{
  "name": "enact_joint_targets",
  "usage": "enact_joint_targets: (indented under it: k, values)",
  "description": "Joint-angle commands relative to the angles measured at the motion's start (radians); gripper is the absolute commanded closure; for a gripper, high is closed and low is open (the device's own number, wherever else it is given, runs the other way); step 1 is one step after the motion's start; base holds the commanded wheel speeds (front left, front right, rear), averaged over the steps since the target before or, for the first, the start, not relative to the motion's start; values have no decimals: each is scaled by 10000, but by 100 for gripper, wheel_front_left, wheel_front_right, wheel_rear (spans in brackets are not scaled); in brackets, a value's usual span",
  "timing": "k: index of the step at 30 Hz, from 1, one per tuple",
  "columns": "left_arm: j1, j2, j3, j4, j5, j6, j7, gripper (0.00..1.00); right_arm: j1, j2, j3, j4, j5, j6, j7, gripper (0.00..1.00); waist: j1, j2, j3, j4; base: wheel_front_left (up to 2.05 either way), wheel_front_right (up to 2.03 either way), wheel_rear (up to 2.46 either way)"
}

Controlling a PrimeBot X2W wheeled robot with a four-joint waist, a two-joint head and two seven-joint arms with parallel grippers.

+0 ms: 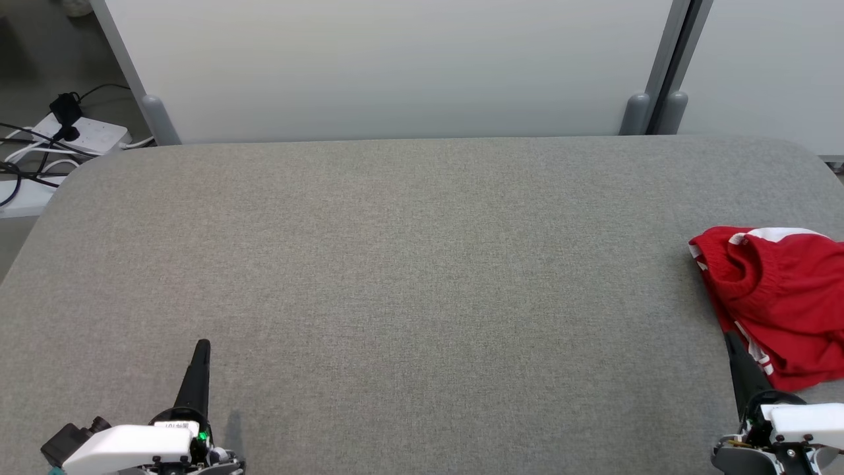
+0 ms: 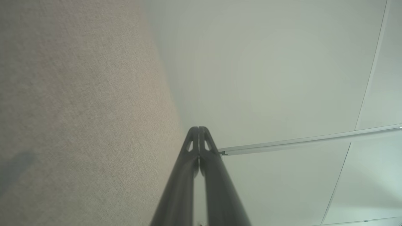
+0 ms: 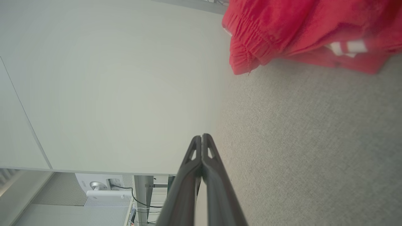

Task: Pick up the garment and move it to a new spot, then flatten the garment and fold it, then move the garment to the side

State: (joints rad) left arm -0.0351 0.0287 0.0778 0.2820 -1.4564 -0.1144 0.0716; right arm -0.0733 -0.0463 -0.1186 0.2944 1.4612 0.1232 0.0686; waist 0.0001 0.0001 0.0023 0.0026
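Note:
The garment (image 1: 781, 297) is red with white stripes and an elastic waistband, crumpled at the right edge of the grey table (image 1: 409, 264). In the right wrist view the garment (image 3: 301, 31) lies ahead and to one side of the fingers. My right gripper (image 1: 730, 338) is shut at the lower right, its tip beside the garment's near edge, with nothing held; its shut fingers (image 3: 201, 138) show in the wrist view. My left gripper (image 1: 202, 344) stands shut and empty at the lower left, far from the garment; in its own view the left gripper (image 2: 198, 128) has both tips pressed together.
White partition panels (image 1: 395, 66) with grey posts stand behind the table's far edge. A power strip (image 1: 86, 135) with black and white cables lies on the floor at the far left corner.

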Motion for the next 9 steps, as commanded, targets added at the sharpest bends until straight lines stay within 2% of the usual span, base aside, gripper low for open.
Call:
enact_joint_targets:
  k: [1,9]
  values:
    - [-642,204,310,-316,-355,-99,128,100,-347,-93,149,-402,363,69,159,100,0,-1,1,-4,0,0,0]
    - [-712,213,352,-354,-1275,-150,357,100,-347,-51,67,-477,1238,74,388,100,0,-1,6,-21,0,0,0]
